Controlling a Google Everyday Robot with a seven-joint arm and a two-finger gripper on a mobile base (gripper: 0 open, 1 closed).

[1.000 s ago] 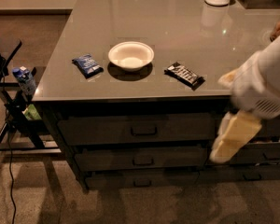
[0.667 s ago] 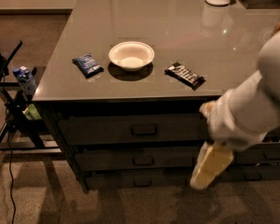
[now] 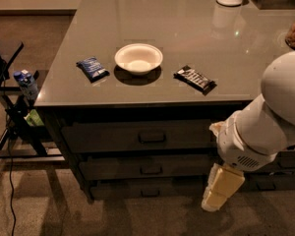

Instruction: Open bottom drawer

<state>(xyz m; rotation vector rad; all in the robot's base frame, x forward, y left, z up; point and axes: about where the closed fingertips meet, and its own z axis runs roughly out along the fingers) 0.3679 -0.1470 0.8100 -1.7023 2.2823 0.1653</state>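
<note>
As the arm comes down and to the left across the cabinet front over the last second, the gripper sinks from beside the upper drawers to the height of the bottom drawer, the lowest and slimmest front of the stack under the grey counter. It now hangs pointing at the floor, in front of that drawer's right end and well to the right of its small centre handle; whether it is spread or pressed together I cannot tell. The drawer itself is unchanged: fully shut, flush with the two taller fronts above it. So the descent looks largely made, but nothing is grasped yet, and the task is at the approach stage. The next move probably calls for a sideways reach toward the handle. The white bowl and the two snack packets lie undisturbed on top.
</note>
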